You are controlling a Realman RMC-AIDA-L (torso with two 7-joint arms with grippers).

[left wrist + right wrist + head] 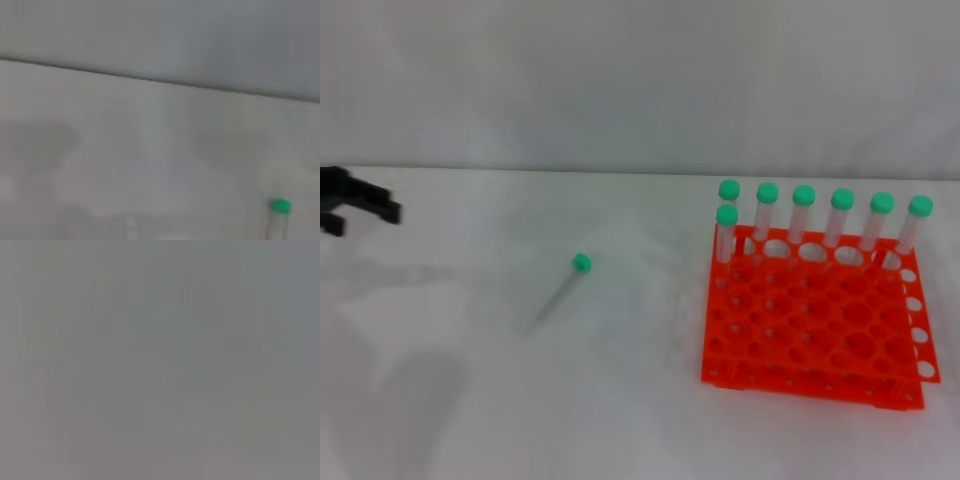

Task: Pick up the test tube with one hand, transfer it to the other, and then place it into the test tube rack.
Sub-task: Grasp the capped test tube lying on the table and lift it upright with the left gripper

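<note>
The left gripper (360, 210) hangs with fingers spread, holding nothing; the test tube (560, 289) lies flat on the table (470, 400), well to its right, short of the test tube rack (815, 325). The round tube can roll away if one finger touches it first. The right gripper is not visible.

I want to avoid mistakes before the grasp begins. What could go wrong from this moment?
1. The loose tube lies flat on the smooth table. It may roll when the left gripper, now at the table's far left edge, touches it.
2. The rack already holds seven tubes along its back. A tilted insertion could knock them.
3. The right gripper is not in view, so the handover position is uncertain.
</note>
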